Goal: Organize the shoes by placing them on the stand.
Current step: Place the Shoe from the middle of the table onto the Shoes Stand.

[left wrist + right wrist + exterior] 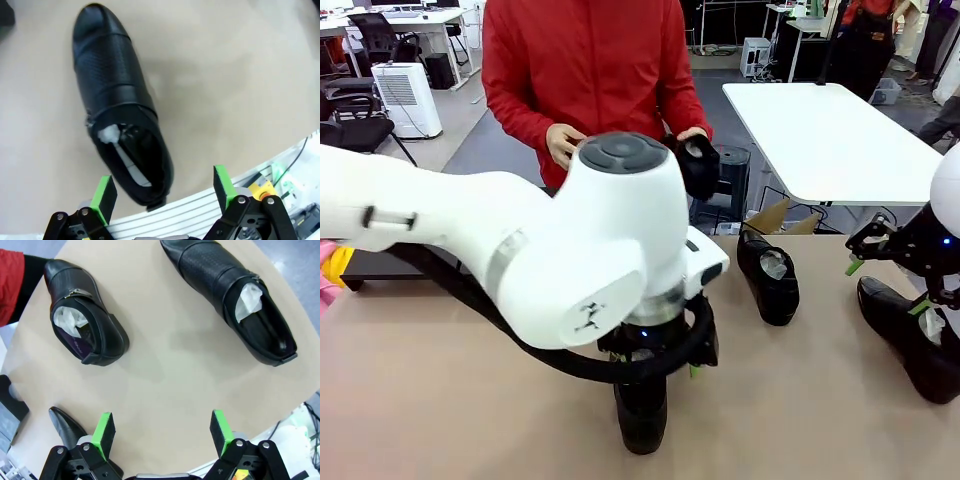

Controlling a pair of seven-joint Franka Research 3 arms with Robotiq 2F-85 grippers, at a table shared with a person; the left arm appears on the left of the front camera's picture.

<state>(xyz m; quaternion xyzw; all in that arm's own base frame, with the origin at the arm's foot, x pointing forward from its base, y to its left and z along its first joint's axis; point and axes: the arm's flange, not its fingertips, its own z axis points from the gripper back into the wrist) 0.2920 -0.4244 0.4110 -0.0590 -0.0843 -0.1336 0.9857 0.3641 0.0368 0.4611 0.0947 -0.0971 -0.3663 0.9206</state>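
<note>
My left gripper (pixel 655 372) hangs open just above a glossy black shoe (pixel 642 415) near the table's front edge. In the left wrist view that shoe (pixel 117 105) lies toe away, white paper in its opening, its heel between the green pads (pixel 105 197) without touching them. My right gripper (pixel 890 285) stands open over the table beside another shoe (pixel 910 345) at the right. From the right wrist, that gripper (pixel 162 432) is above bare table, with two shoes (pixel 82 320) (pixel 235 295) beyond it. The black stand (pixel 380 265) sits at the far left, mostly behind my arm.
A person in a red top stands across the table holding a black shoe (pixel 698 165) in one hand. One more shoe (pixel 768 275) lies at the centre right. A white table (pixel 830 140) stands beyond. Pink and yellow cloth (pixel 332 270) shows at the left edge.
</note>
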